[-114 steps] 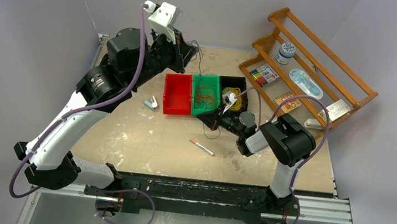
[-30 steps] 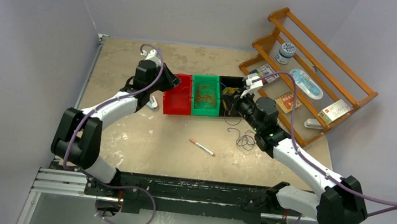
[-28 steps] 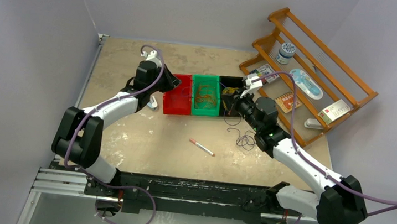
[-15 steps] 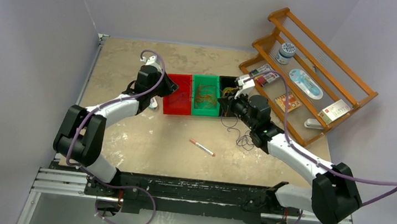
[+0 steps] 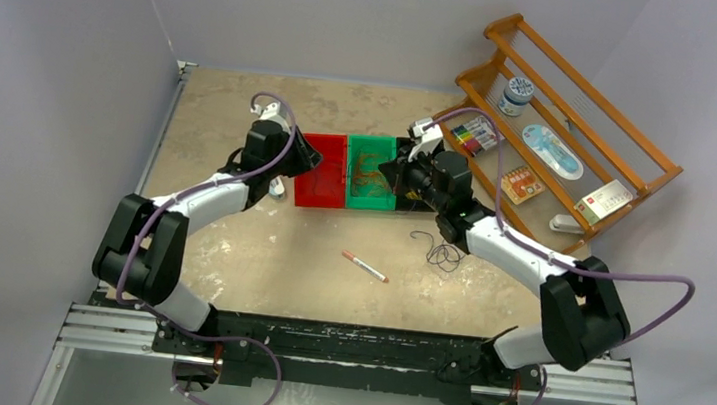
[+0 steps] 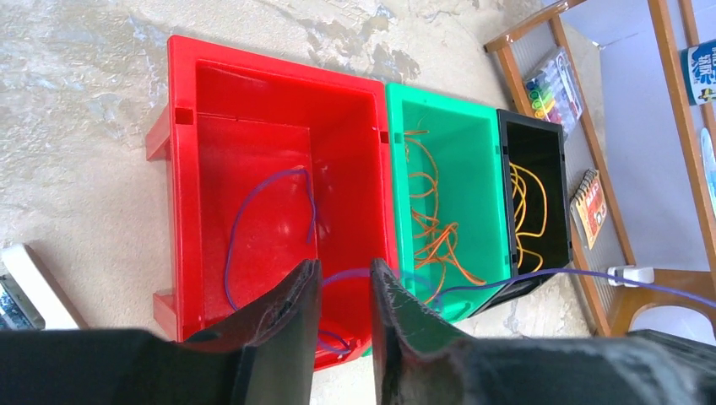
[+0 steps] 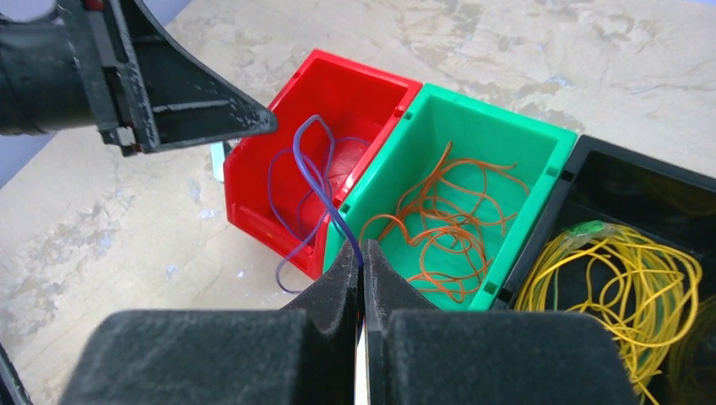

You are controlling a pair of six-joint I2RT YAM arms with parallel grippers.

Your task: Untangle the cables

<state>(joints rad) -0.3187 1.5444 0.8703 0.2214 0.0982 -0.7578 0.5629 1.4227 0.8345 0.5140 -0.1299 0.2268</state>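
Note:
A purple cable (image 6: 253, 219) lies looped in the red bin (image 6: 194, 93) and runs on over the green bin (image 6: 481, 114). My left gripper (image 6: 346, 268) hovers at the red bin's near rim, its jaws a little apart; the purple strand crosses just past the tips, not pinched. My right gripper (image 7: 361, 256) is shut on the purple cable (image 7: 314, 173) above the green bin's edge (image 7: 376, 177). Orange cables (image 7: 439, 224) fill the green bin and yellow cables (image 7: 608, 278) the black bin (image 7: 642, 181). A dark tangle of cables (image 5: 442, 255) lies on the table under my right arm.
A red marker (image 5: 365, 267) lies on the table nearer the arm bases. A small white object (image 5: 278, 187) sits left of the red bin. The wooden rack (image 5: 563, 134) with small items stands at the back right, close behind my right arm.
My left gripper's jaws have parted from shut, releasing the purple cable. My right gripper has moved left from the black bin to the green bin, still pinching the purple strand.

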